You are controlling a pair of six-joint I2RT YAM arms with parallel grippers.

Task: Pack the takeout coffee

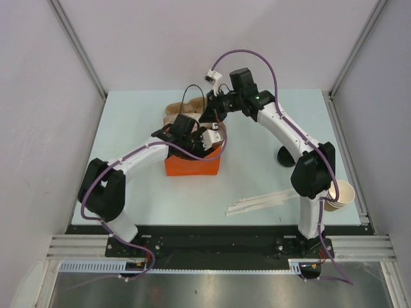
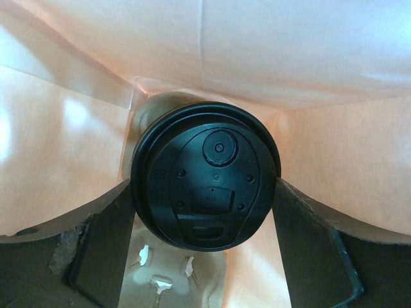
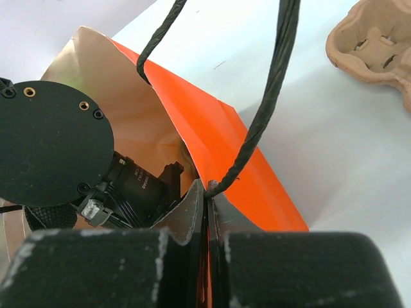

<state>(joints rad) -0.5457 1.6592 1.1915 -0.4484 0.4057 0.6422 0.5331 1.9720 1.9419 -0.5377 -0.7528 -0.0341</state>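
Note:
The takeout coffee (image 2: 209, 176), a cup under a round black lid, hangs inside the orange bag (image 1: 192, 165). My left gripper (image 2: 204, 186) reaches down into the bag (image 2: 321, 77), its fingers (image 2: 109, 224) pressed against both sides of the lid. A tan pulp carrier (image 2: 164, 276) lies below the cup on the bag's floor. In the top view the left gripper (image 1: 196, 138) is sunk in the bag's mouth and the cup is hidden. My right gripper (image 3: 209, 189) is shut on the bag's rim (image 3: 244, 147) beside a black cord handle (image 3: 270, 96); it shows from above too (image 1: 215, 119).
A pulp cup carrier (image 1: 178, 110) lies behind the bag, also in the right wrist view (image 3: 376, 45). A stack of lidless paper cups (image 1: 339, 194) sits at the right edge, a loose black lid (image 1: 286, 156) by the right arm, wooden stir sticks (image 1: 263, 203) near the front.

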